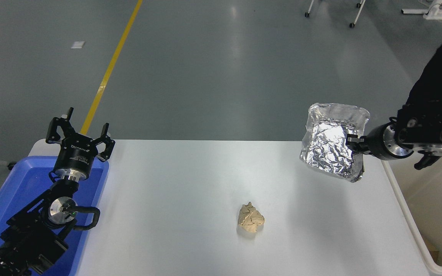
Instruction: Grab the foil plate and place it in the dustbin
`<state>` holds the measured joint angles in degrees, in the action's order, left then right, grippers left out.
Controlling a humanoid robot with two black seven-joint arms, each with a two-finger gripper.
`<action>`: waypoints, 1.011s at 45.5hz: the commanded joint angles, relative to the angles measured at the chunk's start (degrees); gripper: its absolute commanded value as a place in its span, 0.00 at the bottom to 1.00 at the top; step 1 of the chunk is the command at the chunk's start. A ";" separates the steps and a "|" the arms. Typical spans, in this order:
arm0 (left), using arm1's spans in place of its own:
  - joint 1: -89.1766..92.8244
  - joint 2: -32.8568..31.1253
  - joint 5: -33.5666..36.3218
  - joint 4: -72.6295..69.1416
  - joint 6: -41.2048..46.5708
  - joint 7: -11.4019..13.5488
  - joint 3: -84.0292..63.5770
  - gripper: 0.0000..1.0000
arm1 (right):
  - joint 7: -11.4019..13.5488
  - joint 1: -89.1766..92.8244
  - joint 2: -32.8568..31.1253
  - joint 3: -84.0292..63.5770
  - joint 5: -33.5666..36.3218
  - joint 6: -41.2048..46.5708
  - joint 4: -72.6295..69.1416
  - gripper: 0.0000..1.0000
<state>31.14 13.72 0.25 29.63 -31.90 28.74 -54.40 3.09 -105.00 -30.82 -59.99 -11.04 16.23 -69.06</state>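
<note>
The foil plate [332, 142], crinkled shiny silver, hangs tilted in the air over the table's far right part, its right rim clamped in my right gripper [355, 145]. The right arm comes in from the right edge. The dustbin [405, 214], an off-white bin with a thick rim, stands at the table's right edge, just right of and below the plate. My left gripper [79, 134] is open and empty, parked at the lower left above the blue bin.
A small crumpled tan paper wad [251, 218] lies on the white table [175, 199] near its middle front. A blue plastic bin [17, 199] stands at the table's left edge under the left arm. Grey floor with a yellow line lies beyond.
</note>
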 commanded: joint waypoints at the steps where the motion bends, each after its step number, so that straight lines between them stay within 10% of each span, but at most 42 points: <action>1: -0.03 -0.01 0.01 -0.01 0.00 0.00 0.00 0.98 | -0.01 -13.12 -5.56 0.14 -0.03 10.74 -1.34 0.00; 28: -0.03 -0.01 0.01 -0.01 0.00 0.00 0.00 0.98 | 0.08 -18.58 -8.82 -0.65 -0.65 16.11 0.24 0.00; 46: -0.03 -0.01 0.01 -0.01 0.00 0.00 0.00 0.98 | 0.16 6.46 -14.88 5.84 -0.03 15.06 27.74 0.00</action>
<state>31.12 13.71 0.26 29.63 -31.91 28.75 -54.41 3.20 -112.75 -42.07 -59.01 -11.38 31.57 -56.24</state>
